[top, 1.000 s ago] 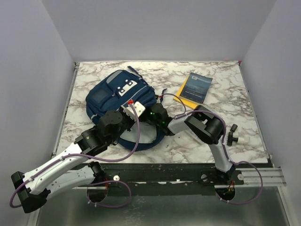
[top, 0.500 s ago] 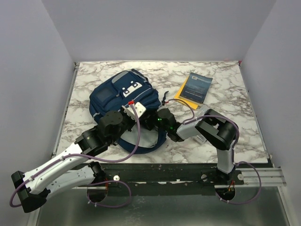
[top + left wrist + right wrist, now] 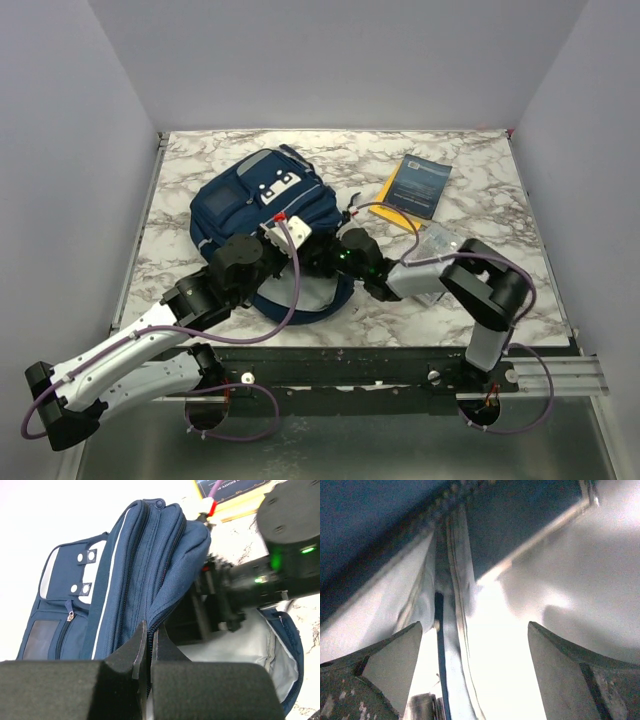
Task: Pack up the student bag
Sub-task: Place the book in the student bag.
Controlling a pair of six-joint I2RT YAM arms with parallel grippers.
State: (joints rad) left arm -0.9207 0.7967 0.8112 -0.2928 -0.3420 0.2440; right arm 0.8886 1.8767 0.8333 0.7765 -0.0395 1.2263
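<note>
The navy student bag [image 3: 262, 203] lies at the table's left middle with its main compartment held open. My left gripper [image 3: 287, 238] is shut on the bag's zipper edge [image 3: 160, 611] and holds it up; in the left wrist view the gripper [image 3: 149, 636] pinches that edge between its tips. My right gripper [image 3: 322, 262] reaches into the opening from the right. In the right wrist view it [image 3: 475, 652] is open and empty, with the pale grey lining [image 3: 580, 575] ahead of it. The right wrist's green light [image 3: 307, 550] shows beside the opening.
A blue book [image 3: 417, 186] on a yellow one lies at the back right. A clear plastic pouch [image 3: 438, 241] lies by my right arm's elbow. The bag's dark straps [image 3: 300, 300] show at its back and right side.
The bag's top shifted slightly right early on. My right arm's elbow swung right and lower, uncovering the clear pouch. My left gripper has kept its hold.
</note>
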